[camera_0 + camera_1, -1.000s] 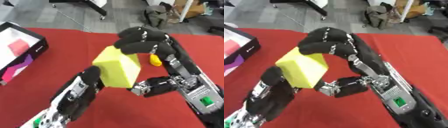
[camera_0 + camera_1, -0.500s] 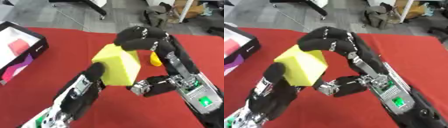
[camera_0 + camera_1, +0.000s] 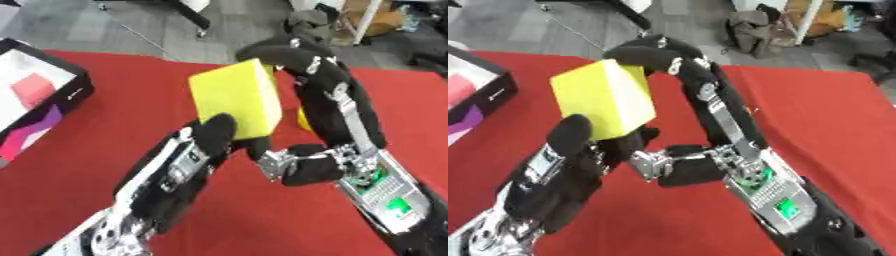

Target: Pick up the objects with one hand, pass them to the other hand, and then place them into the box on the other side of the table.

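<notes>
Raised yellow block (image 3: pixel 234 102) hides both hands' fingers partly.

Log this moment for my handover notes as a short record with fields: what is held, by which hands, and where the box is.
held object: yellow block, lifted above the red table
right hand: fingers curled over the block's top and far side
left hand: under the block, fingers on its lower edge
box: at the table's left edge, open, a red cube inside
other: small yellow thing partly hidden behind the right hand
</notes>
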